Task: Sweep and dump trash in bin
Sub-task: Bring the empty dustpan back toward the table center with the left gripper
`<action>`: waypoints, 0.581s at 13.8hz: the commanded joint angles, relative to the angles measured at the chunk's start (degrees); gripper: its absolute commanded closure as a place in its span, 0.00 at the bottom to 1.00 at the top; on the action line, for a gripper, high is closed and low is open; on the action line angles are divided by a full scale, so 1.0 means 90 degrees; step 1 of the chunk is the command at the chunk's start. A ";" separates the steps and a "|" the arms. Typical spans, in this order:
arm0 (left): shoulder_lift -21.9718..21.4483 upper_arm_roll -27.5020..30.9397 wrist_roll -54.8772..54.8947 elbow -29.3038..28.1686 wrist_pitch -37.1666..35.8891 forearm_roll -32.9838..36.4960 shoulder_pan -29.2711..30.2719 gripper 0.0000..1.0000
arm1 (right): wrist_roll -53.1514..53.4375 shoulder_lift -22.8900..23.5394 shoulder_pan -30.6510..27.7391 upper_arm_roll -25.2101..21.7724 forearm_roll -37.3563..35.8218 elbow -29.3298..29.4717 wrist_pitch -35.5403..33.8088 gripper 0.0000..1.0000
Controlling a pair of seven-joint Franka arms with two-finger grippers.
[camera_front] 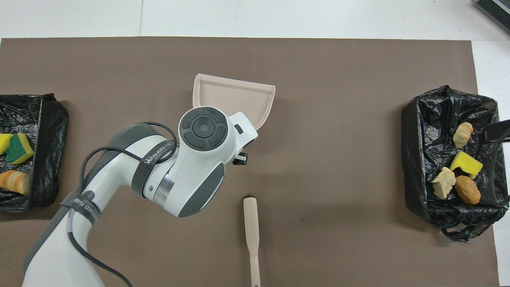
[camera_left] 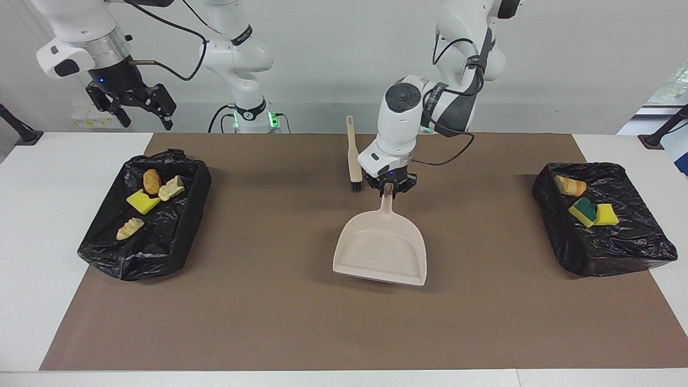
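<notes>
Brown mat [camera_left: 279, 301] covers most of a white table [camera_left: 32, 258], w/ a plain white wall at the robots' end. Two bins lined w/ black bags sit on the mat, one at each end. Bin at the right arm's end [camera_left: 161, 252] holds four scraps of trash: a brown lump [camera_left: 152, 181], a pale chunk [camera_left: 172, 187], a yellow sponge [camera_left: 142, 201] and a tan piece [camera_left: 129, 228]. Bin at the left arm's end [camera_left: 618, 252] holds three: an orange-tan lump [camera_left: 573, 186], a green-backed sponge [camera_left: 583, 210] and a yellow sponge [camera_left: 607, 214] just beside it. No scraps show on the mat itself. Over mid-mat, the beige dustpan [camera_left: 382, 252] is held in the air w/ its mouth pointing away from the robots, pan bare. Left gripper [camera_left: 389, 188] is at the pan's handle, fingers closed on it; the arm's wrist hides the handle in the overhead view. Brush [camera_left: 353, 158] lies flat on the mat just beside that gripper, nearer the robots than the pan, bristle end toward the pan. Right gripper [camera_left: 144, 110] hangs up in the air above the table's edge near its bin, fingers spread apart, holding nothing; that arm is moving slowly.
</notes>
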 commanded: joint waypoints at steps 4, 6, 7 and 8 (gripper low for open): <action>0.0297 0.0131 -0.0379 0.0125 0.0292 -0.0281 -0.0408 1.00 | 0.0123 -0.0479 -0.0004 0.0050 0.0066 -0.0583 0.0312 0.00; 0.0326 0.0131 -0.0390 0.0125 0.0321 -0.0292 -0.0505 1.00 | 0.0093 -0.0215 -0.0004 0.0040 0.0056 -0.0173 0.0099 0.00; 0.0355 0.0131 -0.0390 0.0116 0.0379 -0.0292 -0.0545 1.00 | 0.0093 -0.0146 -0.0004 0.0040 0.0056 -0.0133 0.0049 0.00; 0.0394 0.0131 -0.0390 0.0058 0.0525 -0.0292 -0.0555 1.00 | 0.0093 -0.0097 0.0006 0.0011 0.0085 -0.0123 0.0049 0.00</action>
